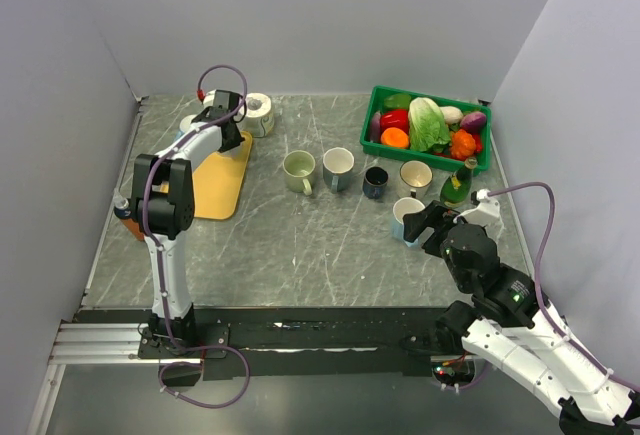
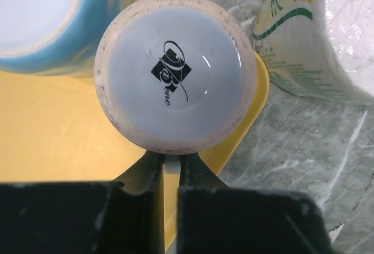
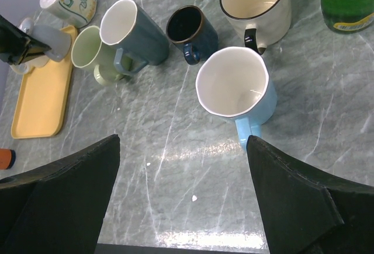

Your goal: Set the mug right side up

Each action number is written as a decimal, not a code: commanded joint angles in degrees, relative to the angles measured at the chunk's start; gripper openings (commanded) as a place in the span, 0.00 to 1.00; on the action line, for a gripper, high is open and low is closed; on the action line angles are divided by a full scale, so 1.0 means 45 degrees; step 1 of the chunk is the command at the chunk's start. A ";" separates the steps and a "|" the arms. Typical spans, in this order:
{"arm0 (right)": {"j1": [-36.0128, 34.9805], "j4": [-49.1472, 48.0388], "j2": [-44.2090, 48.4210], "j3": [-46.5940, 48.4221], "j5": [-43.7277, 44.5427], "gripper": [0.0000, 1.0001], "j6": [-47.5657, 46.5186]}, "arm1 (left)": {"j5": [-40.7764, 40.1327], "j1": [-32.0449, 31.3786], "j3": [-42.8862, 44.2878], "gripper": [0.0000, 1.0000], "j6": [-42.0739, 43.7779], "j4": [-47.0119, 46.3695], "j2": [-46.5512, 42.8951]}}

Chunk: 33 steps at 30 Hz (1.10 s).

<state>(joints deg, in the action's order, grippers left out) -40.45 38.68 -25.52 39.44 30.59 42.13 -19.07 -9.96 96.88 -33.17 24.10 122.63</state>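
Note:
A pale grey mug (image 2: 175, 70) stands upside down on the corner of a yellow tray (image 2: 47, 131), its printed base facing up. My left gripper (image 2: 166, 163) is shut on the mug's handle, which shows as a grey strip between the jaws. In the top view that gripper (image 1: 226, 131) sits at the tray's far end and covers most of the mug. The right wrist view shows the mug (image 3: 57, 39) far off to the left. My right gripper (image 1: 425, 227) hangs open over bare table, just short of a light blue mug (image 3: 234, 84).
A light blue cup (image 2: 41, 20) stands beside the mug on the tray, and a paper roll (image 2: 310, 38) stands off it. Four upright mugs (image 1: 338, 167) line the middle. A green bottle (image 1: 457, 185) and a green crate of vegetables (image 1: 428, 125) are at the back right.

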 commanded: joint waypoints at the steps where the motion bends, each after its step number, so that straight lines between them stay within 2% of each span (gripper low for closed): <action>1: 0.0062 0.0000 0.0104 0.0610 0.0331 0.93 -0.0006 | -0.0136 -0.0033 0.0056 0.01 0.0417 -0.0042 -0.0334; 8: 0.0082 -0.0079 0.0046 0.0532 0.0098 0.92 0.0013 | -0.0332 -0.0502 -0.1937 0.01 0.0632 -0.1115 -0.2209; 14: 0.0082 -0.0430 -0.0051 0.0474 -0.0430 0.92 0.0169 | -0.0467 -0.1126 -0.3402 0.01 0.0145 -0.1254 -0.4162; 17: 0.0062 -0.0489 -0.0091 0.0415 -0.0664 0.92 0.0228 | -0.0724 -0.1400 -0.4767 0.01 -0.0440 -0.1408 -0.5508; 21: 0.0062 -0.0703 -0.0189 0.0317 -0.0976 0.91 0.0111 | 0.0133 -0.1556 -0.7147 0.01 -0.1143 -0.2287 -0.7810; 25: 0.0062 -0.1326 -0.0306 0.0084 -0.1600 0.93 -0.0045 | 0.1246 -0.1655 -0.8500 0.01 -0.1477 -0.2913 -0.9727; 28: 0.0062 -0.2184 -0.0325 -0.0247 -0.2459 0.97 -0.0105 | 0.2434 -0.1791 -0.9223 0.01 -0.1672 -0.3226 -1.1173; 33: 0.0062 -0.4450 -0.0442 -0.1145 -0.5035 0.99 -0.0184 | 0.4353 -0.2453 -1.0179 0.01 -0.2296 -0.3714 -1.3456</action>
<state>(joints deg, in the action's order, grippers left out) -40.45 29.67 -26.24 36.99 17.91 42.00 -8.60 -18.33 52.23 -39.99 15.75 70.24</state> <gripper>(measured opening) 0.987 0.086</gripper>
